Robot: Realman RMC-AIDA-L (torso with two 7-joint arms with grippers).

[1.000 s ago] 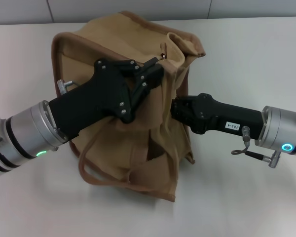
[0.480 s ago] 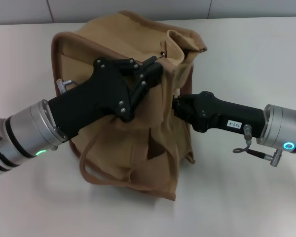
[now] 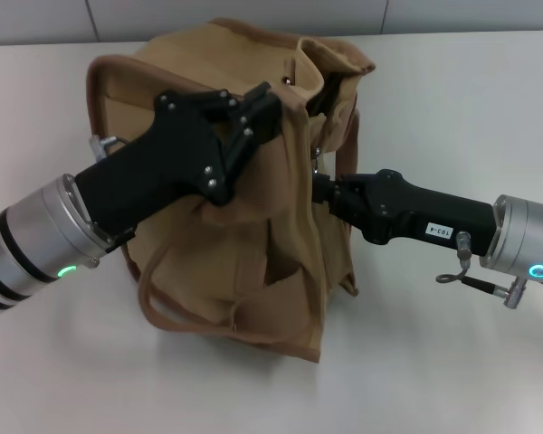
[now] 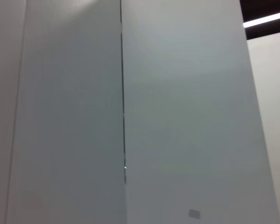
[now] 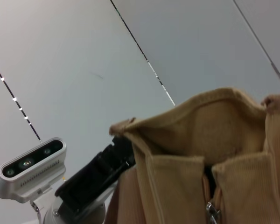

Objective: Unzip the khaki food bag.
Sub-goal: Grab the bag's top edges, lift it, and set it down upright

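Observation:
The khaki food bag (image 3: pixel 253 244) stands on the white table, tan with brown piping, one webbing handle drooping at its front. My left gripper (image 3: pixel 261 101) is shut on the fabric of the bag's top edge and holds it up. My right gripper (image 3: pixel 319 188) is pressed against the bag's right end, just below the top opening. A small silver zipper pull (image 3: pixel 317 165) hangs just above the right gripper. The right wrist view shows the bag's end flap (image 5: pixel 214 126), the zipper pull (image 5: pixel 211 211) and the left gripper (image 5: pixel 95 175) beyond. The left wrist view shows only a grey wall.
The white table (image 3: pixel 452 362) lies all around the bag. A grey panelled wall (image 3: pixel 253 16) runs behind the table. The left arm's wrist camera (image 5: pixel 30 170) shows in the right wrist view.
My left gripper has moved up and to the left with the bag's top edge, lifting the fabric. The slit at the bag's right end has widened. The right arm has shifted slightly right.

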